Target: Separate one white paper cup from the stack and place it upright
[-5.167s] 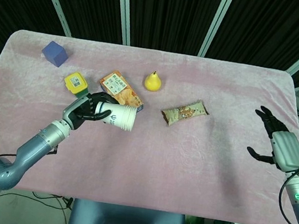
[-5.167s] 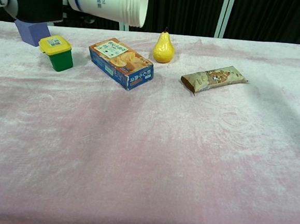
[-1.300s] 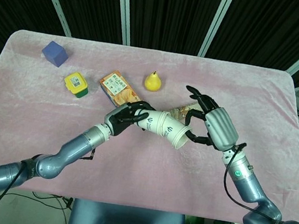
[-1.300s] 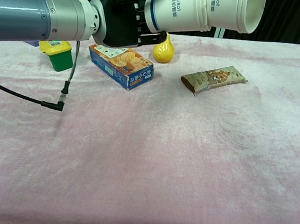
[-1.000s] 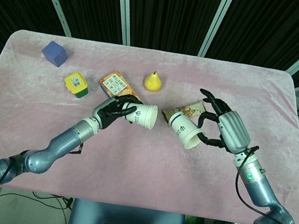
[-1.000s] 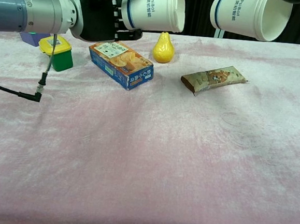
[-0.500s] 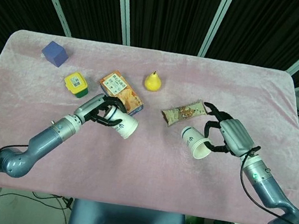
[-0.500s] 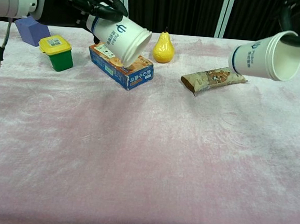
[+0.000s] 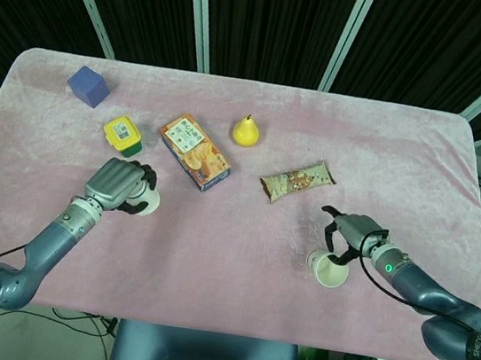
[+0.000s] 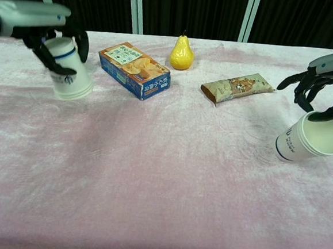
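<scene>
At the lower right of the head view, the right hand (image 9: 353, 236) is holding the single white paper cup (image 9: 329, 269) by its rim, fingers (image 10: 313, 84) partly spread; the cup is sitting tilted on the pink table (image 9: 228, 268), mouth up. At the left, the left hand (image 9: 117, 184) is gripping the cup stack (image 10: 68, 70), mouth down. Farther up, the orange box (image 9: 195, 152), the snack bar (image 9: 292, 181), the green container (image 9: 122, 135), the pear (image 9: 246, 131) and the blue cube (image 9: 88, 86) are lying.
</scene>
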